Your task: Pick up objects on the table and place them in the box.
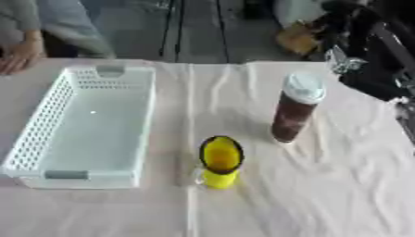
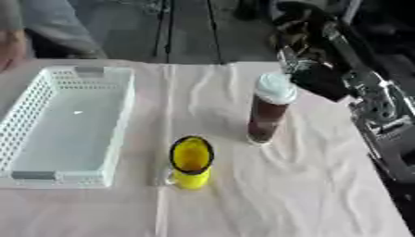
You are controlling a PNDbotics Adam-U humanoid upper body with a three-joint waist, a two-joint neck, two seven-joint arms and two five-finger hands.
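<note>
Basket: white, perforated, on table's left side
Yellow cup: upright, just right of basket's near end
Bottle: dark, white cap, upright, right of cup
Right hand: beside bottle cap, apart; finger state unclear
Tablecloth: pale, wrinkled

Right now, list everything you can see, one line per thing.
basket: one, white, perforated walls, on the table's left side, nothing in it.
cup: one, yellow with a dark rim, upright, on the cloth between the basket and the bottle, nearer the front.
bottle: one, dark brown with a white lid, upright, right of centre, behind the cup.
tablecloth: one, pale and creased, covering the table.
person's hand: one, resting at the table's far left corner, touching none of these things.
right hand: one, black, at the upper right just beyond the bottle; fingers not discernible.
</note>
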